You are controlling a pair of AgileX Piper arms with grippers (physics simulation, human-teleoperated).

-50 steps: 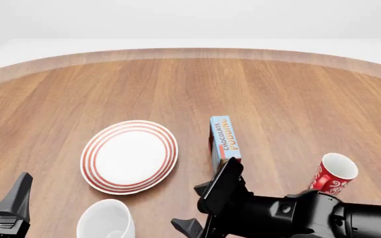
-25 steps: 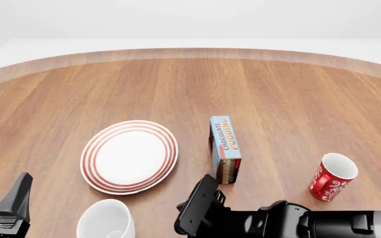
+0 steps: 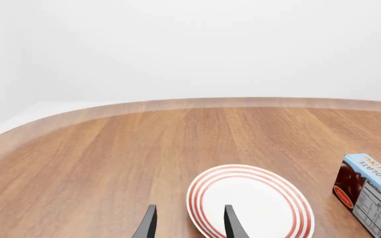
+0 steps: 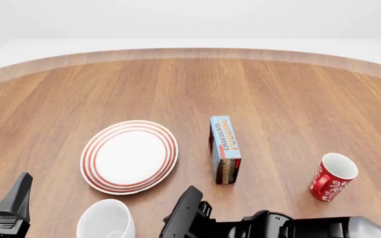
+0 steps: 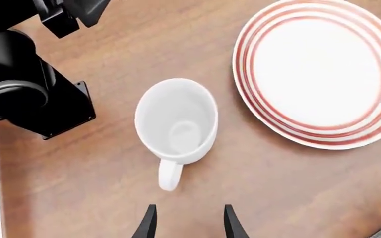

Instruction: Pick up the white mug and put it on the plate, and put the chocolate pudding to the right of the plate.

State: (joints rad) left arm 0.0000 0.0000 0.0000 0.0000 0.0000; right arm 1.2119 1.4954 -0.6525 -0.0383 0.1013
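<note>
The white mug (image 4: 105, 219) stands upright at the near edge, in front of the plate (image 4: 129, 156). In the right wrist view the mug (image 5: 177, 121) is seen from above, its handle pointing toward my right gripper (image 5: 188, 225), which is open, empty and short of the handle. In the front view the right gripper (image 4: 186, 214) is low at bottom centre, right of the mug. The chocolate pudding (image 4: 225, 148) stands on edge just right of the plate. My left gripper (image 3: 189, 225) is open and empty, at the near left (image 4: 0, 194), facing the plate (image 3: 250, 203).
A red mug with white swirls (image 4: 333, 176) stands at the right, tilted slightly. The pudding box (image 3: 369, 193) shows at the edge of the left wrist view. The left arm's black body (image 5: 25, 84) sits close beside the white mug. The table's curved far edge (image 4: 190, 52) runs across the back.
My right arm has drawn back from beside the pudding box and swung left and lower, toward the white mug. The left arm and all objects have stayed still.
</note>
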